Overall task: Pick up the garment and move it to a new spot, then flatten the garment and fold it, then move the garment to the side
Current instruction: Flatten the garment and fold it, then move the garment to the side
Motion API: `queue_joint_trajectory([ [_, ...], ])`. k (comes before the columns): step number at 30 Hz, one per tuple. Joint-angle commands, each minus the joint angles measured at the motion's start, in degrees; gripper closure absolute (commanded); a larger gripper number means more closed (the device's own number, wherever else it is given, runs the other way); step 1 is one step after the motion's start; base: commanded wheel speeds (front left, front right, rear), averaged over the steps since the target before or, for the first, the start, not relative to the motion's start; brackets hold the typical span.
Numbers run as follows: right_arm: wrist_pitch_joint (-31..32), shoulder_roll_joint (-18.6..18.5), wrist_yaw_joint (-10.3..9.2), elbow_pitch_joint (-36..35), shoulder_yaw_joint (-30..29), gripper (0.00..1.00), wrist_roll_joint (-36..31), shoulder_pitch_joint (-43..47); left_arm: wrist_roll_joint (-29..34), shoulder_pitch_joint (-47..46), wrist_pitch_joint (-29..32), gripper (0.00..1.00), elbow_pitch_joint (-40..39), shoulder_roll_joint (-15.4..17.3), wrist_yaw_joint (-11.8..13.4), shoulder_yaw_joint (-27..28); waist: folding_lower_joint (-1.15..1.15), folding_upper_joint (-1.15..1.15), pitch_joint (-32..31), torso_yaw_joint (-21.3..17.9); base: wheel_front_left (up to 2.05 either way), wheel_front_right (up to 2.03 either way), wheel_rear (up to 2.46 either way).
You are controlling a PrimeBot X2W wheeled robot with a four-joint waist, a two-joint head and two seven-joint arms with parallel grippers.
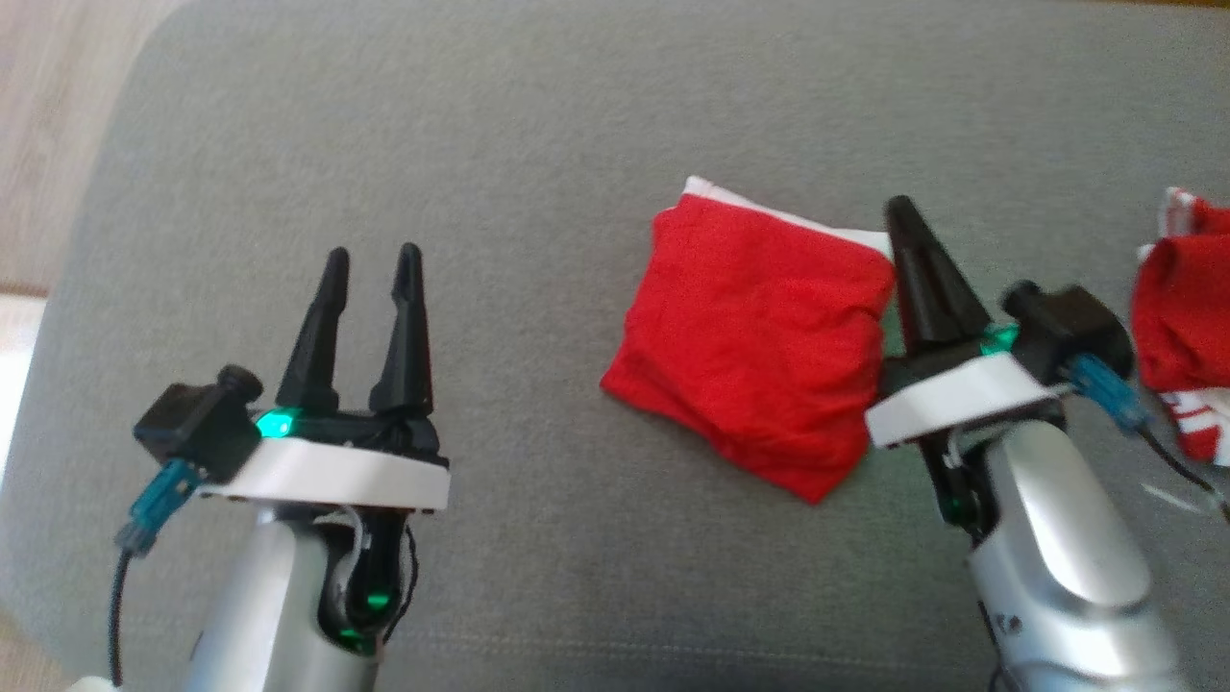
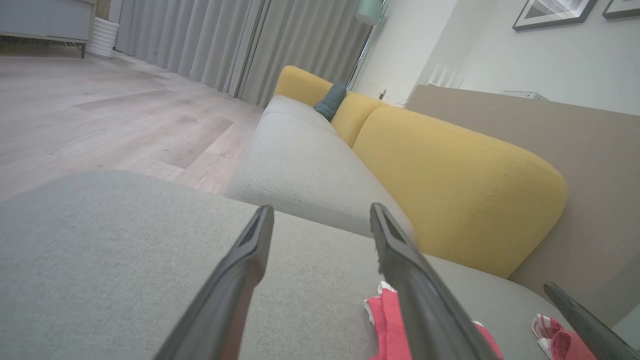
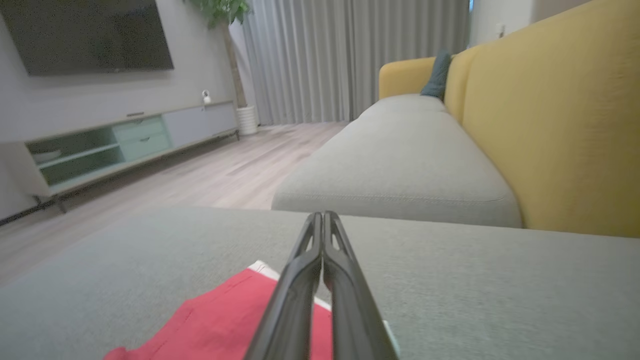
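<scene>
In the head view the folded red garment (image 1: 759,346) lies on the grey cushion (image 1: 538,144), the clenched, empty right gripper (image 1: 900,207) at its right edge and the released left gripper (image 1: 373,255) well apart; the left wrist view shows spread fingers (image 2: 240,260), the right wrist view fingers (image 3: 300,280) pressed together over the garment.

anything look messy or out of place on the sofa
The folded red garment lies fairly neat, with a white layer peeking out along its far edge. The other red-and-white garment at the head view's right edge is crumpled.
</scene>
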Motion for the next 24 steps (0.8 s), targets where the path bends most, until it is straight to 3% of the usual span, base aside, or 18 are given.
queue_joint_trajectory([
  [1, -0.36, 0.86, -0.04, -2.93, 0.24, 1.00, 0.85, 0.56, 0.50, -0.35, -0.29, 0.00, -2.27, 0.54, -0.17, 2.37, 0.00, 0.00, -2.24, -2.20, 0.00, 0.00, 0.00],
  [9, -0.37, 0.86, -0.04, -11.12, -4.05, 1.00, 2.23, 7.03, 0.60, 1.28, -0.29, 0.00, -3.36, 0.54, -0.06, 3.91, 0.00, 0.00, -5.31, -5.49, 0.00, 0.00, 0.00],
  [10, -0.37, 0.86, -0.04, -11.80, -4.64, 0.83, 2.12, 7.71, 0.61, 1.41, -0.29, 0.00, -3.44, 0.54, -0.01, 3.83, 0.00, 0.00, -5.54, -5.65, 0.00, 0.00, 0.00],
  [12, -0.37, 0.86, -0.04, -12.80, -5.24, 0.00, 2.09, 9.06, 0.88, 1.81, -0.29, 0.00, -3.43, 0.54, -0.13, 3.36, 0.00, 0.00, -5.99, -5.97, 0.00, 0.00, 0.00],
  [24, -0.37, 0.86, -0.04, -13.43, -5.12, 0.00, 4.17, 15.70, 1.72, 4.63, -0.29, 0.00, -2.55, 0.54, 0.28, 1.86, 0.00, 0.00, -7.89, -6.79, 0.00, 0.00, 0.00],
])
